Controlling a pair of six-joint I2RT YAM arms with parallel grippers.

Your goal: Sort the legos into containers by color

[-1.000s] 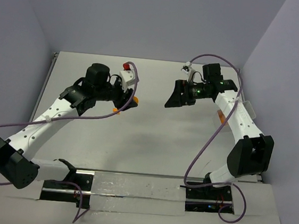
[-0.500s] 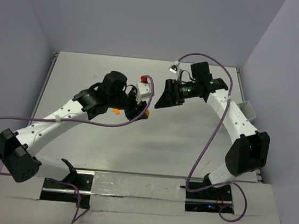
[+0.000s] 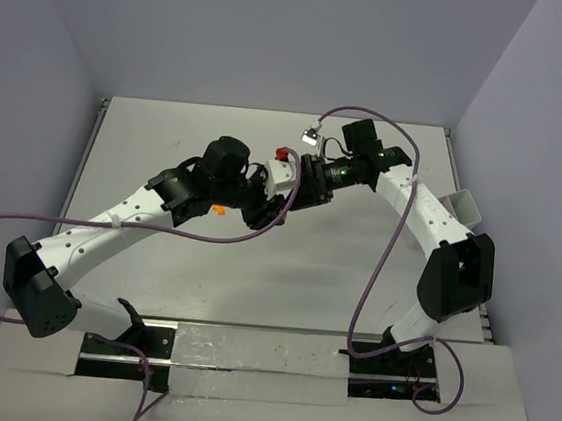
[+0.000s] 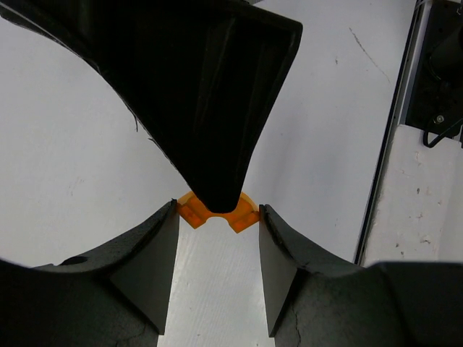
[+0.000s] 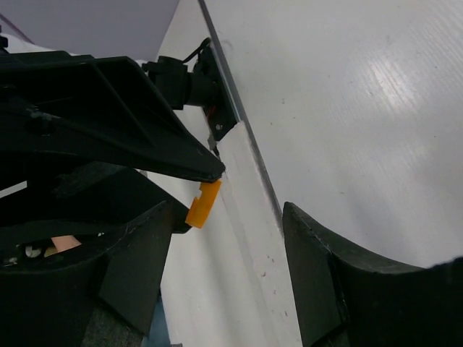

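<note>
The left gripper [image 4: 218, 210] pinches an orange lego [image 4: 244, 215] at its very fingertips; the brick spans the gap from one tip to the other. The right gripper [image 5: 228, 211] meets it head-on. One of its fingers [image 4: 210, 94] crosses in front of the brick's middle, though whether it touches cannot be told. Its jaws stand wide apart, with the lego between them and nearer one finger than the other.

Both wrists point at each other, tip to tip, above the table [image 3: 168, 138]. The left arm [image 3: 108, 228] rises from its base to a sharply bent elbow. The right arm [image 3: 427, 211] folds sharply at the elbow, its forearm reaching back inward.

A second orange lego [image 3: 218, 207] lies on the table just behind the left fingers, beside the wrist. A container [image 3: 466, 203] sits well behind the right fingers, near the elbow.
</note>
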